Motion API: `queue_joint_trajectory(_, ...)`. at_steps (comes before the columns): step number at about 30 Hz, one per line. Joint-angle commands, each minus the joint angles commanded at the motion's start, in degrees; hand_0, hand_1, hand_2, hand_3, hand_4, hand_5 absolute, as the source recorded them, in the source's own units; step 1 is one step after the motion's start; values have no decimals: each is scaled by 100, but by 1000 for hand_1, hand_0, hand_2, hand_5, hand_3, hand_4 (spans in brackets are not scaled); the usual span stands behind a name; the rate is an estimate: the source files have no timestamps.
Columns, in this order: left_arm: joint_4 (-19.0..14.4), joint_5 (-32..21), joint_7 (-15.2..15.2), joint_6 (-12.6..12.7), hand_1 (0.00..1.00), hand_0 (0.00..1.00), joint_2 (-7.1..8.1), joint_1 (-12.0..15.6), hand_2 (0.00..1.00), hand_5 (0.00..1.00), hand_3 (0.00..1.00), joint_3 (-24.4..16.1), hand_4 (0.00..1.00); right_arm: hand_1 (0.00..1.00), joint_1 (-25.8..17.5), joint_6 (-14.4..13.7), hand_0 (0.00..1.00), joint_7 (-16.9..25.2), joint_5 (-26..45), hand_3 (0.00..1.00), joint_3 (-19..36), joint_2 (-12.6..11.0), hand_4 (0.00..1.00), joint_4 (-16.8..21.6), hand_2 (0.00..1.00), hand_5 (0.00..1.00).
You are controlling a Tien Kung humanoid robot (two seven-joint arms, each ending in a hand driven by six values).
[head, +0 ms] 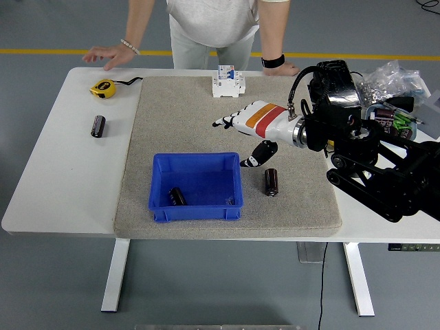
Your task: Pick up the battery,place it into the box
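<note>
The right hand (pixel 242 135) hangs over the grey mat (pixel 185 117) with its fingers spread and nothing in them, and one battery (pixel 178 196) already lies in the blue box (pixel 159 180), down and to the left of the hand. Another battery (pixel 271 181) lies on its side just below the hand with nothing in the way. A third battery (pixel 98 126) sits far off to the left, near the yellow tape measure (pixel 102 88).

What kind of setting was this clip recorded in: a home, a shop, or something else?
Most likely a robotics lab or workshop floor. A white height-adjustable table stands on grey floor marked with a yellow line, a white circuit breaker and yellow tape measure lie on it, and a person watches from the far side.
</note>
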Motion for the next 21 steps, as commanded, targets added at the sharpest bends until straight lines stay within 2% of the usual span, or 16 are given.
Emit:
queue_joint_trajectory(4,3,30,10,-6,653,687,-8,22,734,508,665,-19,683,728,-229,385,729,-134,-91,855,294,-219,996,216,789,326)
queue_joint_trajectory(5,3,35,12,-6,653,687,-9,25,735,512,664,-22,685,721,-266,407,729,-141,-93,850,326,-244,998,245,779,449)
queue_joint_trajectory(8,3,76,25,-14,653,687,-12,31,735,512,664,-46,685,721,-452,465,729,-167,-123,850,442,-342,998,358,779,449)
queue_joint_trajectory(14,5,177,61,-20,655,687,-21,40,734,511,664,-118,683,726,-736,366,737,-160,-131,849,566,-333,998,240,784,456)
queue_joint_trajectory(17,1,180,69,-27,654,687,-22,46,735,508,665,-119,682,731,-901,261,743,-158,-297,854,700,-265,998,39,785,455)
queue_joint_trajectory(21,-4,196,81,-32,654,687,-28,46,735,508,665,-127,682,731,-1042,265,743,-174,-603,854,845,-153,998,-195,785,455)
